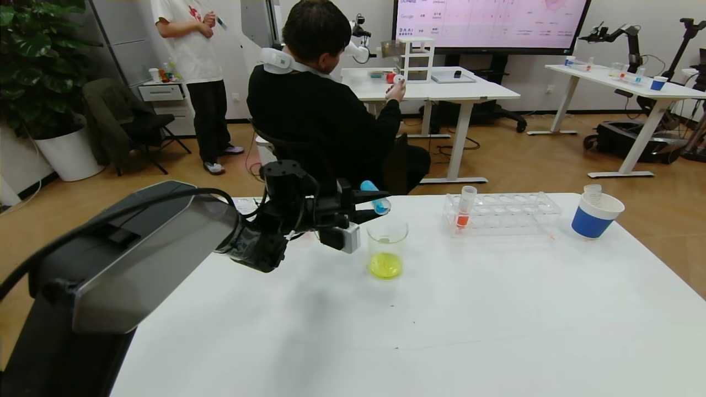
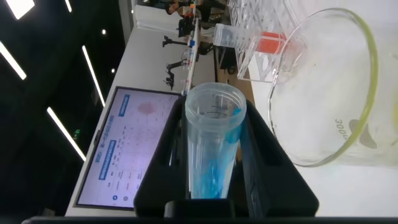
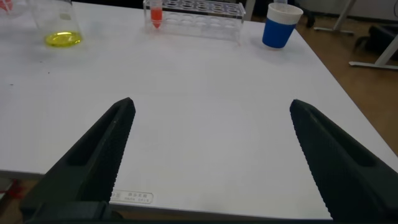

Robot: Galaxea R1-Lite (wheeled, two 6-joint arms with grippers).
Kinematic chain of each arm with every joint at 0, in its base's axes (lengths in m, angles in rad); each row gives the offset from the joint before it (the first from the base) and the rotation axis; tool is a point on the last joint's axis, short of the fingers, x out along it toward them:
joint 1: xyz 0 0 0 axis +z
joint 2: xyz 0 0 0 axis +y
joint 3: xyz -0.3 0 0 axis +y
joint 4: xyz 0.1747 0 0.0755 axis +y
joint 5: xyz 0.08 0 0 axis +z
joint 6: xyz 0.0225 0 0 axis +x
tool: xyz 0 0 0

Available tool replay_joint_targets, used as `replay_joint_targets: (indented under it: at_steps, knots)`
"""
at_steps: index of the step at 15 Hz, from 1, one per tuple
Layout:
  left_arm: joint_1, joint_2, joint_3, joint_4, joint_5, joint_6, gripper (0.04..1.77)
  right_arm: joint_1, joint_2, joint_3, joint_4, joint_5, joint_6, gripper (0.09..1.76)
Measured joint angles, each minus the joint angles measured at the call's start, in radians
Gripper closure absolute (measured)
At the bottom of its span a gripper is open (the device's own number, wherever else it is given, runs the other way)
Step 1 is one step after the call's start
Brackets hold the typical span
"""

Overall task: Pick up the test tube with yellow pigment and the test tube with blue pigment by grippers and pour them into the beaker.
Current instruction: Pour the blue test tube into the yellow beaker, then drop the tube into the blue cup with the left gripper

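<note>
While clamped in the left gripper [image 1: 368, 205], the test tube with blue pigment [image 1: 375, 197] lies tilted close to horizontal, mouth reaching over the rim of the beaker [image 1: 387, 248]. Jaws closed tight on the tube body, as confirmed in the left wrist view, with blue liquid [image 2: 214, 177] pooled along the tube's lower wall. Beaker standing upright on the white table [image 1: 441, 320], directly below and just right of the left gripper; yellow liquid [image 1: 385, 266] settled in its bottom. No blue has reached the beaker yet. Right of the beaker, clear tube rack [image 1: 504, 212] standing on the table, one orange-red-tipped tube [image 1: 465, 207] upright in its end slot nearest the beaker. Farther right of the beaker, beyond the rack, blue paper cup [image 1: 595, 215] with an empty clear tube [image 1: 593, 193] standing inside. Right gripper [image 3: 211, 155] seen only in its own wrist view: jaws spread wide, gripping nothing, poised over bare table on the near side, well apart from the beaker.
</note>
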Motion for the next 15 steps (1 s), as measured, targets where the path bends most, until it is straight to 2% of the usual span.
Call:
replay_joint_targets:
  at_steps: [6, 15]
  knots:
    - [0.001, 0.01, -0.007, -0.001, 0.027, 0.061, 1.31, 0.0, 0.0, 0.0, 0.0, 0.0, 0.0, 0.11]
    - [-0.005, 0.011, -0.041, 0.0, 0.027, 0.177, 1.31, 0.0, 0.0, 0.0, 0.0, 0.0, 0.0, 0.11]
